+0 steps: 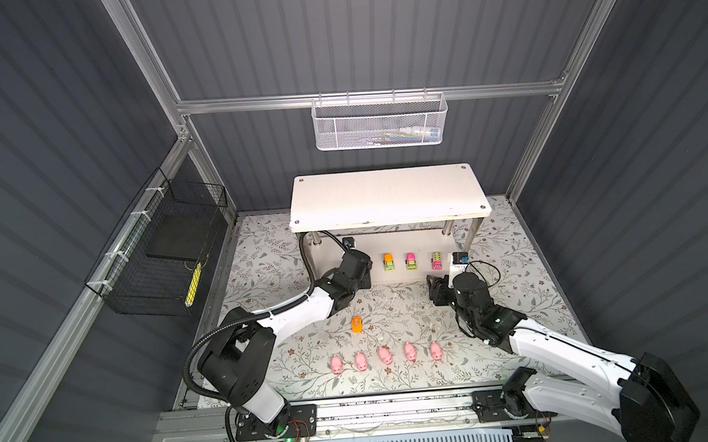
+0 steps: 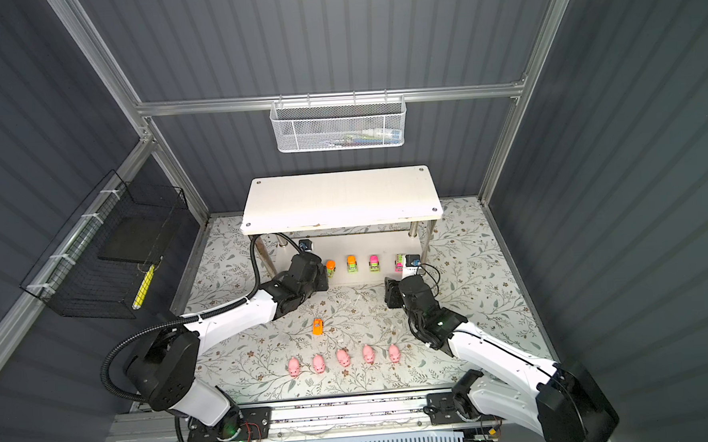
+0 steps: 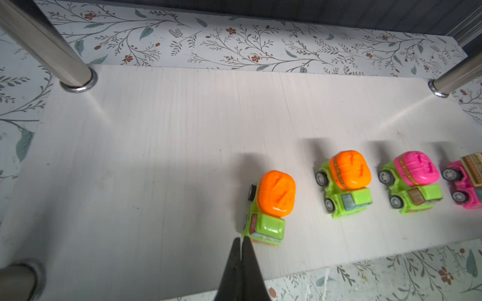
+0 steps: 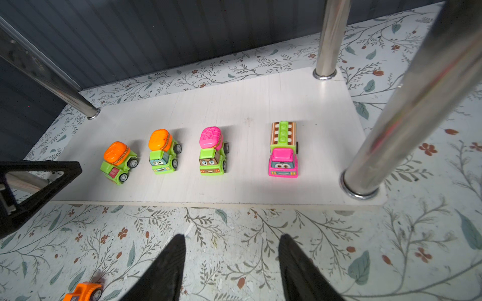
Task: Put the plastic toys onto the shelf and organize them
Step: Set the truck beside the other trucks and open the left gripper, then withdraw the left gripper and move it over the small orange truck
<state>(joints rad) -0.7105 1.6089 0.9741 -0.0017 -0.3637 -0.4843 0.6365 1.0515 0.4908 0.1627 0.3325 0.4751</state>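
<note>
The white shelf [image 1: 388, 195] stands at the back of the mat. Several toy vehicles stand in a row on its lower board [image 4: 234, 109]: two lime trucks with orange drums [image 4: 118, 161] [image 4: 163, 151], one with a pink drum [image 4: 212, 151], and a pink truck [image 4: 283, 151]. My left gripper [image 3: 241, 241] is shut with nothing in it, its tips just in front of and above the leftmost truck [image 3: 271, 206]. My right gripper [image 4: 232, 239] hangs open over the mat before the shelf. An orange car [image 1: 357, 325] lies on the mat. Several pink pigs [image 1: 385, 355] line up nearer the front.
Chrome legs [image 4: 407, 104] stand at the shelf's corners. A white mesh basket [image 1: 380, 123] hangs on the back rail, and a black wire basket [image 1: 166, 248] hangs on the left wall.
</note>
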